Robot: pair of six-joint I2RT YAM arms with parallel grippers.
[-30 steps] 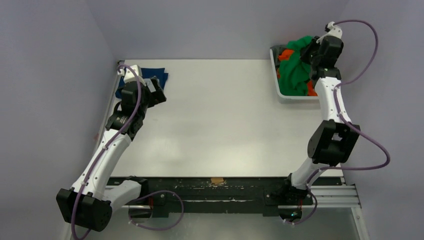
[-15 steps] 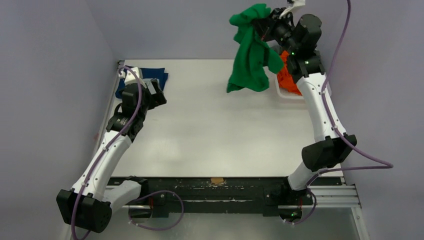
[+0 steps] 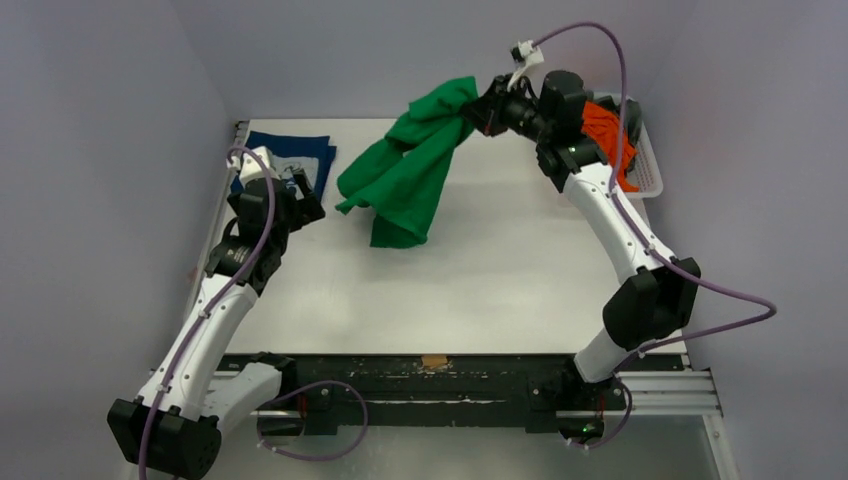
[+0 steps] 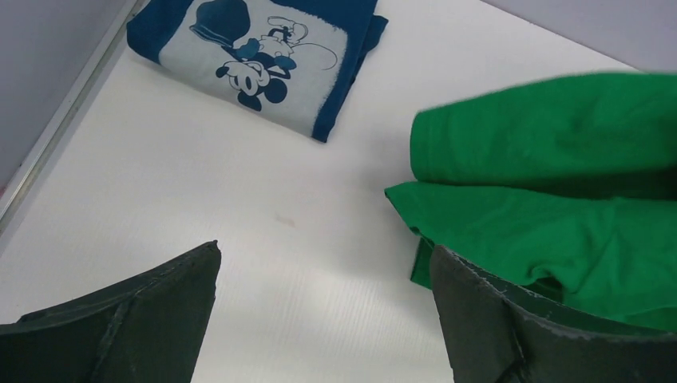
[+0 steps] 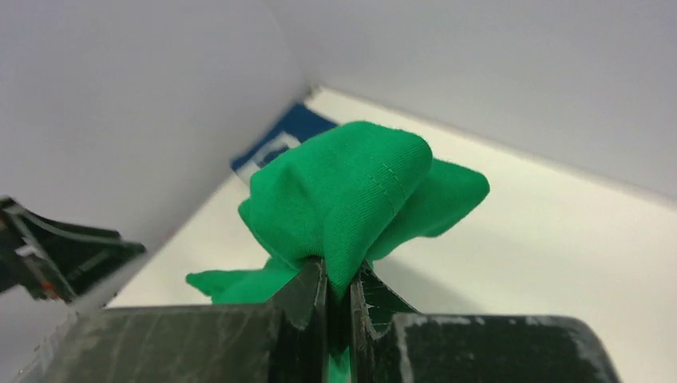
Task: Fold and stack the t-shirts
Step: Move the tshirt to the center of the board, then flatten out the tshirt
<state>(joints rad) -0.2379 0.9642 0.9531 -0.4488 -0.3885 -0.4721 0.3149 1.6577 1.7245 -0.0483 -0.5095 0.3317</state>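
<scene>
Across the upper middle of the overhead frame, the green t-shirt [image 3: 405,180] dangles, pinched by the right fingers [image 5: 307,299], raised probably to unfurl over bare desk [image 3: 480,270]. Upper left lies the folded navy t-shirt [image 3: 300,152]; the left fingers [image 4: 136,319] hover beside it, spread and empty.

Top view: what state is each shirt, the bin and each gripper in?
green t-shirt: bunched, hanging, held at one end.
navy t-shirt: folded flat, far-left corner.
orange t-shirt: crumpled in the bin.
left gripper: jaws open, empty.
right gripper: jaws shut on green t-shirt.
</scene>
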